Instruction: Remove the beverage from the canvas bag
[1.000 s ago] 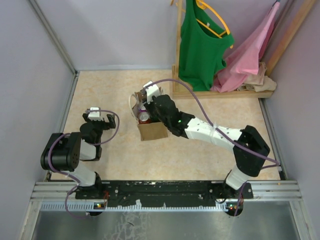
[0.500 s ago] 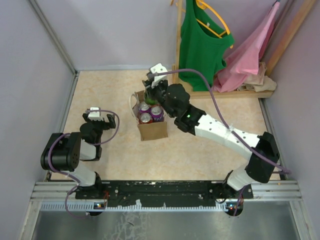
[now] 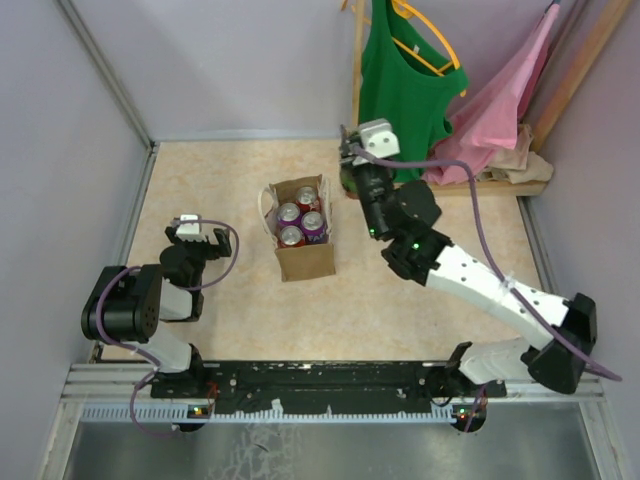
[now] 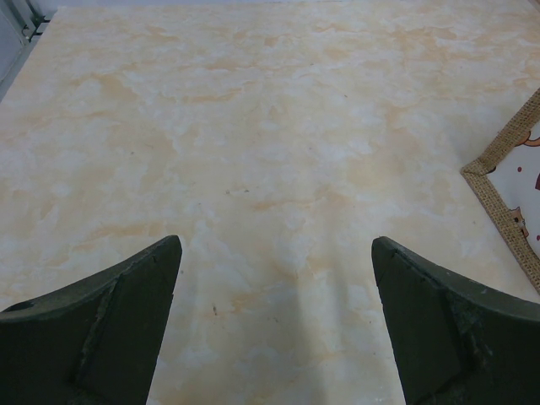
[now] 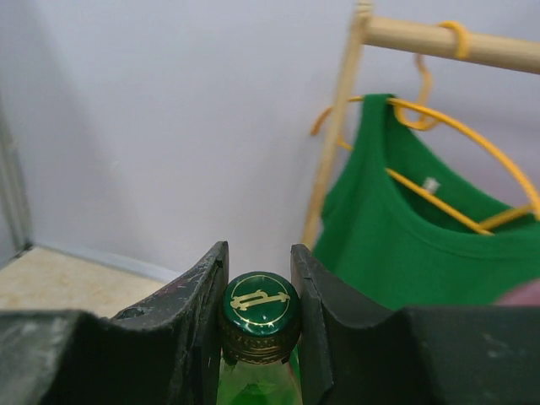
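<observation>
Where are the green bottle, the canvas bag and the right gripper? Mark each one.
green bottle (image 5: 260,302), right wrist view, on its cap.
canvas bag (image 3: 305,262), top external view, on its near wall.
right gripper (image 5: 258,257), right wrist view, midway between its fingertips.

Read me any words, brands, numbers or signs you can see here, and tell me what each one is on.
Nothing here reads as clear text.
Gold emblem on the cap of the green bottle: no legible letters.
Labels on the cans in the canvas bag: too small to read.
Side of the canvas bag, left wrist view: small printed motifs, no words.
</observation>
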